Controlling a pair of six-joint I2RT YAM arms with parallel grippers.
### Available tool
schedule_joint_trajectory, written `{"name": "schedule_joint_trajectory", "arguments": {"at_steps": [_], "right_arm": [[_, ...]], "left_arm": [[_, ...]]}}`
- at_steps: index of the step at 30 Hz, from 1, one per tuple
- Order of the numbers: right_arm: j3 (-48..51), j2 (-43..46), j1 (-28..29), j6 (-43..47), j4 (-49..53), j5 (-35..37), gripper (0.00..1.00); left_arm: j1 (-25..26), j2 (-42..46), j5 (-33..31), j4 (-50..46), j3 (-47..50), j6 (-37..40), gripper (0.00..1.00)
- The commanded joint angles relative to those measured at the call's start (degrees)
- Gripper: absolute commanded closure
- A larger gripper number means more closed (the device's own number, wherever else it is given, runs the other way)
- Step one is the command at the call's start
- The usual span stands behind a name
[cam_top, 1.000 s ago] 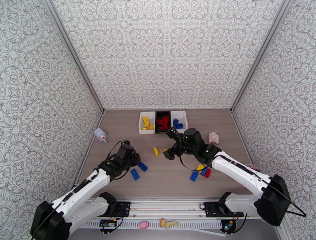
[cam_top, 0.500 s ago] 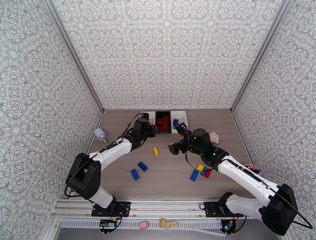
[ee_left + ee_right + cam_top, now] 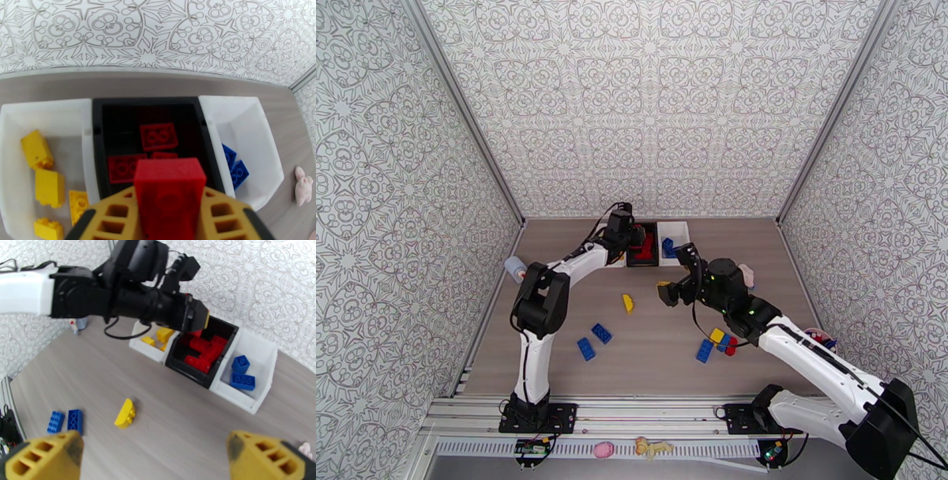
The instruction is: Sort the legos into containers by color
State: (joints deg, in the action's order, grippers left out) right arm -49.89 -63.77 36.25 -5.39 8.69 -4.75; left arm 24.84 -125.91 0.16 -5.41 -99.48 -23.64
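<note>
Pink toy [image 3: 743,275] rt of bins [image 3: 679,233]; bottle [image 3: 516,270] far left edge.

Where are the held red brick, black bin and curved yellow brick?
red brick [image 3: 170,189]: left wrist view, front face.
black bin [image 3: 146,108]: left wrist view, back wall.
curved yellow brick [image 3: 125,413]: right wrist view, middle.

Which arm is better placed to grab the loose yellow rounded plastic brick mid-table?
Right. The right pincer, open and empty, hangs near the yellow rounded plastic brick. The left pincer is shut on a red studded plastic brick over the black rectangular bin.
</note>
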Motion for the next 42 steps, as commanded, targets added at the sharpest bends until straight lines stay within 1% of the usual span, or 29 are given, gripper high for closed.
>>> {"name": "schedule_joint_trajectory", "arguments": {"at_steps": [1,4,6,8,10,14,18,22,24,25,29,33,36,39,42], "right_arm": [[0.93,1.39,-0.47,-1.16,1.92,2.42,0.0],[0.98,1.94,-0.47,-2.16,2.25,4.58,0.0],[1.02,2.09,-0.55,-3.49,2.62,6.85,0.01],[1.08,2.2,-0.72,-5.01,3.22,9.54,0.01],[1.28,2.11,-0.9,-6.92,4.07,12.58,0.01],[1.63,1.76,-1.53,-12.49,7.54,18.61,0.01],[1.72,1.54,-2.05,-19.05,13.1,23.39,0.01],[2.56,1.51,-2.26,-28.1,18.9,25.84,0.01],[3.4,1.43,-2.32,-33.24,21.35,26.08,0.01],[4.05,1.45,-2.26,-35.85,22.48,26.35,0.02],[6.55,1.89,-2.43,-43.89,25.65,26.27,0.04],[7.63,1.56,-2.5,-51.53,30.74,25.73,0.05],[7.8,0.63,-2.5,-57.66,35.42,23.65,0.07],[8.58,-0.66,-2.17,-58.17,36.17,19.57,0.08],[8.41,-3.23,-0.94,-59.43,37.0,18.26,0.08]], "left_arm": [[-0.32,-1.31,1.85,-4.39,-5.36,2.62,0.66],[-0.39,-1.31,2.37,-3.11,-5.0,2.51,0.54],[-0.33,0.17,2.39,-2.36,-3.6,2.63,0.45],[-0.33,2.92,2.74,-0.64,-0.62,3.07,0.36],[-0.23,6.6,2.97,1.81,3.67,3.36,0.3],[-0.08,15.09,2.92,6.0,12.99,3.07,0.23],[0.95,23.56,3.14,10.28,22.49,4.05,0.18],[3.76,31.99,3.05,13.27,32.23,10.3,0.12],[5.58,36.03,4.37,14.42,36.56,13.7,0.08],[6.53,38.03,5.55,14.73,38.55,15.28,0.06],[9.56,44.16,11.67,14.44,43.31,19.62,0.01],[12.55,48.44,19.44,12.56,46.28,27.11,0.0],[13.76,50.93,25.67,10.56,48.66,31.69,0.0],[14.27,53.12,31.21,8.41,51.05,34.99,0.0],[14.78,55.17,34.37,7.24,53.31,37.65,0.0]]}}
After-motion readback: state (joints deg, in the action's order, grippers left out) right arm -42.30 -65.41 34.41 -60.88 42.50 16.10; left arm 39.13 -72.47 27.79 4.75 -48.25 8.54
